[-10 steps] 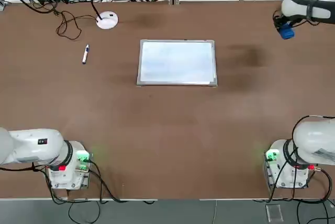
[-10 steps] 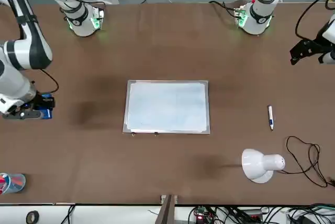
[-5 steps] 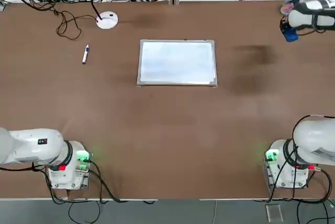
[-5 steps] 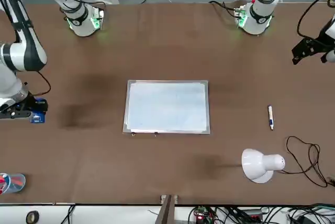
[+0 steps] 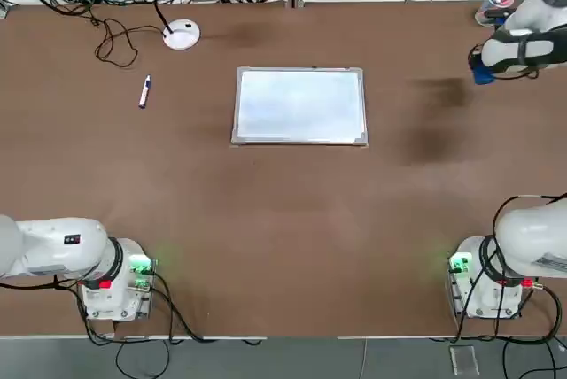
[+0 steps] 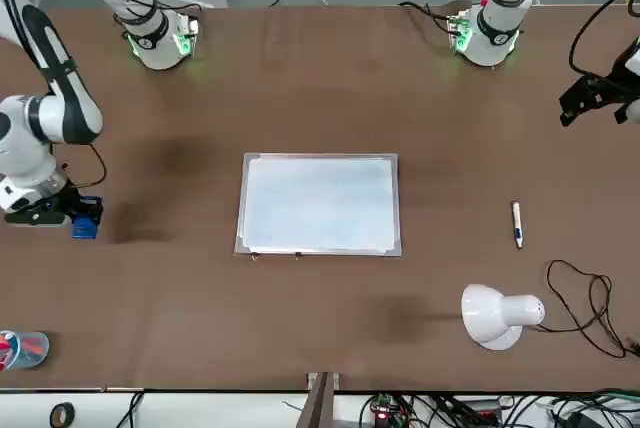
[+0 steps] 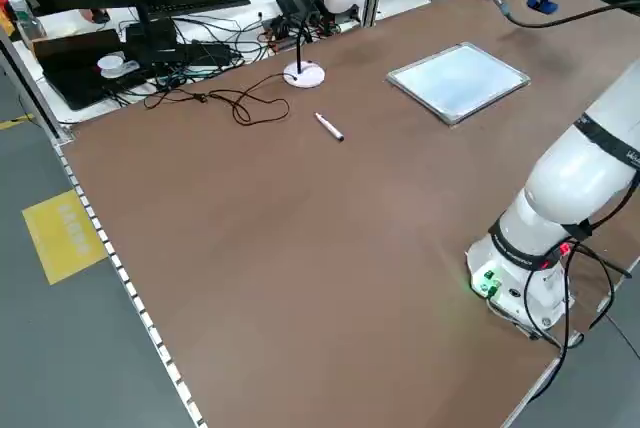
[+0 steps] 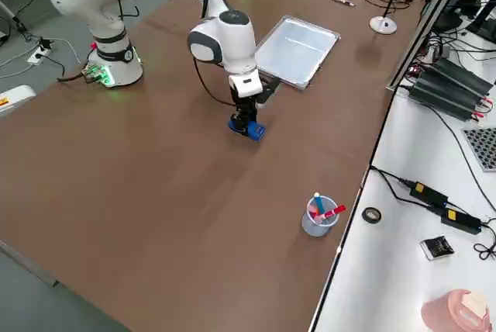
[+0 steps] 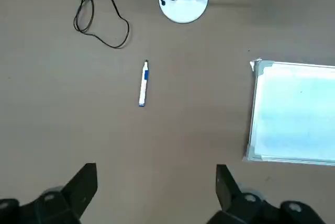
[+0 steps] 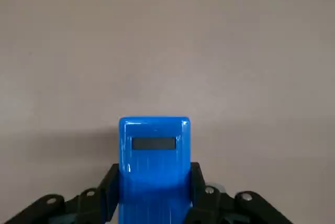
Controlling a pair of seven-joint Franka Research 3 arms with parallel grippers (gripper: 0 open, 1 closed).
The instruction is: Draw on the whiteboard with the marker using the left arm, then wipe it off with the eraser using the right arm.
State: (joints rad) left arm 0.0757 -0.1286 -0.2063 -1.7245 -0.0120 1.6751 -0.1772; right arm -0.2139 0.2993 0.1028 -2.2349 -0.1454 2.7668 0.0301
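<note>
1. Brown tabletop spread flat beneath both arms; a white lamp and its tangled black cord sat at the far left.
2. Left gripper hung raised over the table's left side, its fingers spread wide with nothing between them.
3. Marker lay flat and unheld, left of the board and just on the robot's side of the lamp base. Judged next step: picking it up. Best method, I reckoned: centre the fingers over the barrel, turn them to close across its narrow width, descend straight, then pinch lightly. Main risk: an off-centre touch would roll so slim a pen. The cord and lamp called for a clear margin on the far side.
4. Whiteboard lay flat near the middle, with no strokes that I could make out; drawing appeared still to be done. Light, even tip pressure seemed wise, to avoid shoving the board.
5. Right gripper was poised above the far right of the table, pinching the blue eraser between its fingers, well apart from the board. Judged best: lower it to the table now, then let it go.
6. Pen cup stood at the far right edge; that arm needed room around it.
</note>
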